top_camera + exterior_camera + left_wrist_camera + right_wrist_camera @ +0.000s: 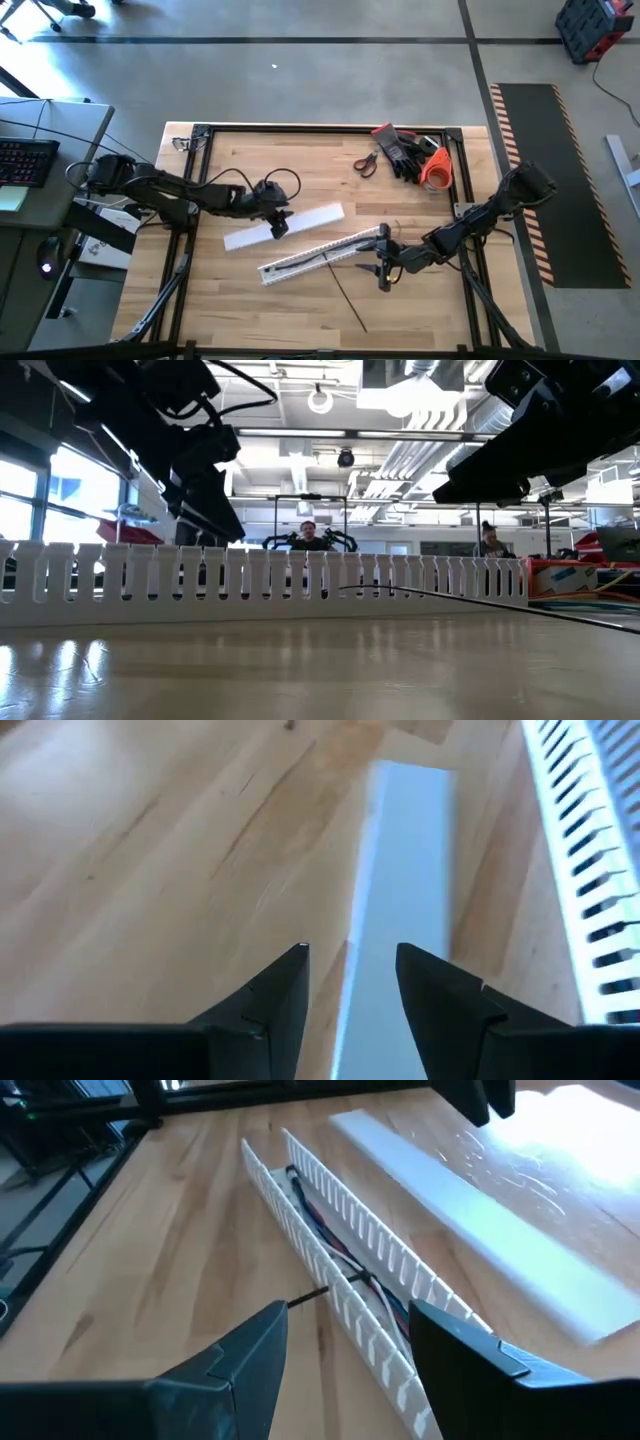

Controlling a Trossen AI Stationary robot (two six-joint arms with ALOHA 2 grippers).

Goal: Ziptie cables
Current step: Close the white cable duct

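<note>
The cables (335,1250), several thin dark, blue and reddish wires, lie lengthwise inside the white comb-toothed duct (325,253), which rests slanted on the table's middle. A thin black strand (345,295) sticks out through the duct's near wall (310,1293) and trails toward the near edge. My right gripper (345,1355) is open just above the duct's right end (383,238) and touches nothing. My left gripper (350,990) is open, hovering over the middle of a flat white cover strip (285,227) that lies beyond the duct.
Red-handled scissors (366,162), black gloves (402,150) and an orange object (436,170) lie at the far right corner. A black frame (330,128) runs round the tabletop. Bare wood (250,310) lies toward the near edge. A person (307,535) sits far behind the table.
</note>
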